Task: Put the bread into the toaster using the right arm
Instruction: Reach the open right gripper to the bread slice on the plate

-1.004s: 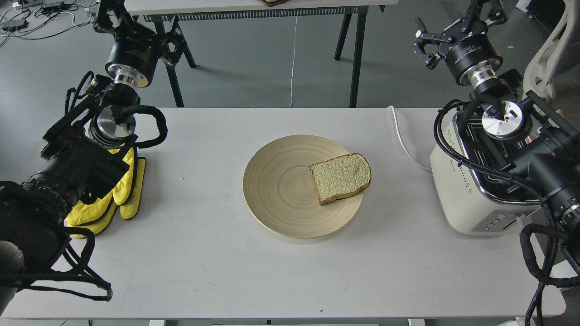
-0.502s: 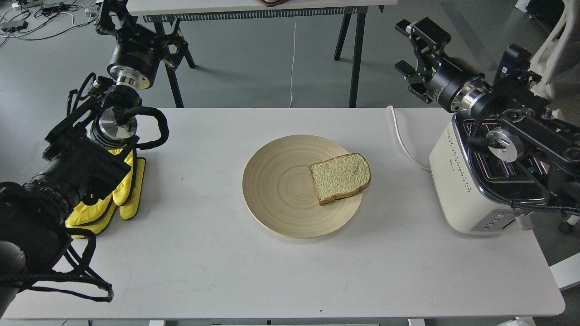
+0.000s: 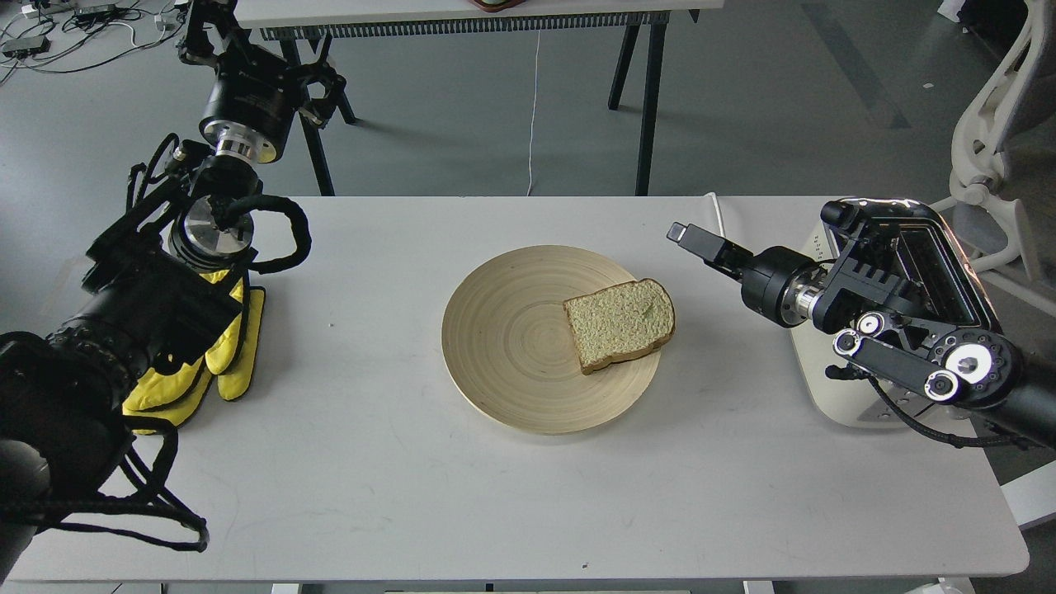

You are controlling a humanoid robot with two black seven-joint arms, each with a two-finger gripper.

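Right hand (image 3: 691,239) sits at your centre right, above the table (image 3: 371,462), pointing left; seen edge-on, so its opening cannot be told, and it grips nothing. Bread (image 3: 620,323) lies on the right part of the plate (image 3: 511,338). Toaster (image 3: 932,247) stands at right, behind the arm. Left hand (image 3: 202,33), upper left, unreadable.

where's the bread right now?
In the head view, the bread lies flat on the right side of the round plate at table centre, with the right gripper up and to its right, not touching, and the toaster beyond.
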